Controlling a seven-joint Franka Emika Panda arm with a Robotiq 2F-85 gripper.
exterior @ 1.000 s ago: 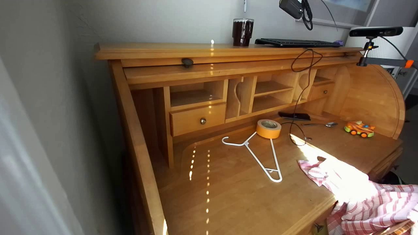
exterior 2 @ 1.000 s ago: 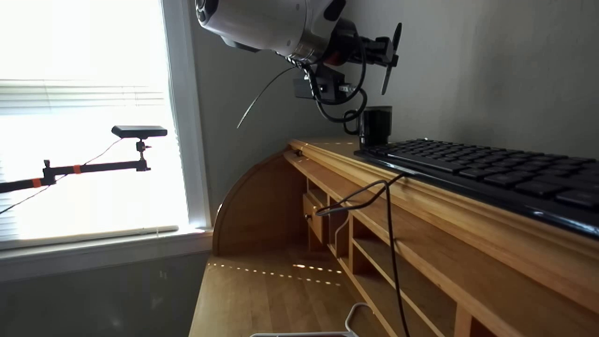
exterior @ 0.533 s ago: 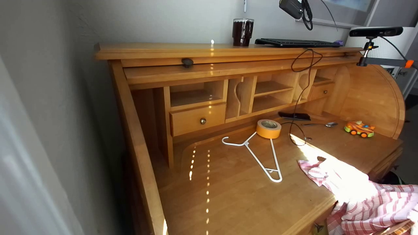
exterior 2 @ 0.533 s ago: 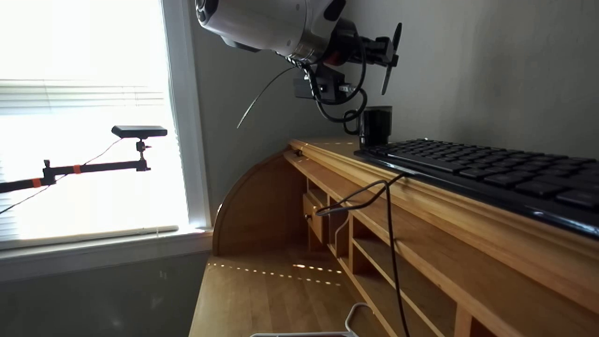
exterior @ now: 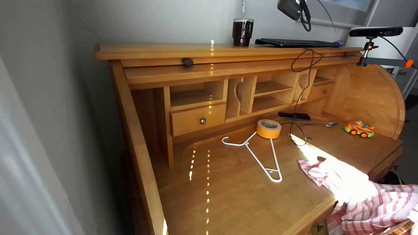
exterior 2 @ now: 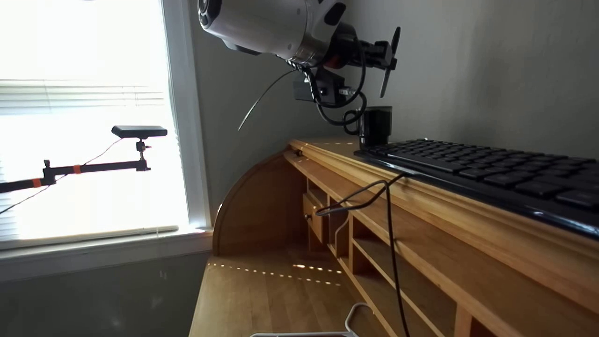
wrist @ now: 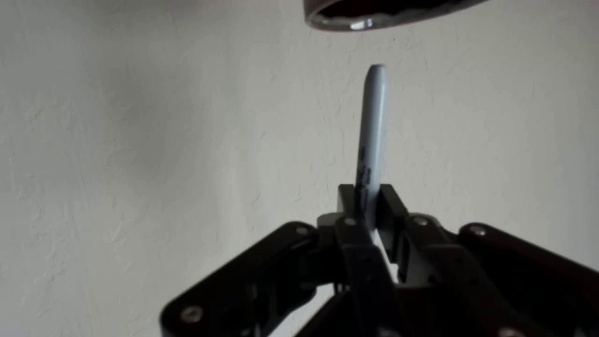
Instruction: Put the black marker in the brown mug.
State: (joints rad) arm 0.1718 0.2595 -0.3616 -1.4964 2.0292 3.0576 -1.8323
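The black marker [wrist: 373,121] shows in the wrist view as a slim stick with a pale grey barrel and black print. In an exterior view the marker [exterior 2: 385,83] looks dark and hangs nearly upright, slightly tilted. My gripper [wrist: 368,195] is shut on it; the gripper also shows in an exterior view [exterior 2: 392,62]. In an exterior view only the marker's pale lower end [exterior: 243,6] shows, just above the brown mug [exterior: 242,32]. The glossy dark mug stands on the desk's top ledge; it also appears in an exterior view [exterior 2: 376,125]. Its rim [wrist: 323,22] shows at the wrist view's top edge, apart from the marker.
A black keyboard [exterior: 297,42] lies beside the mug on the top ledge, its cable [exterior: 308,85] hanging down. The wall stands behind the ledge. On the desk below are a white hanger [exterior: 259,160], orange tape roll [exterior: 268,131], toy car [exterior: 359,129], spoon [exterior: 330,124] and striped cloth [exterior: 375,202].
My gripper and the marker have moved slightly down and a little sideways above the mug in the last half second. The marker stays held. The mug has not moved.
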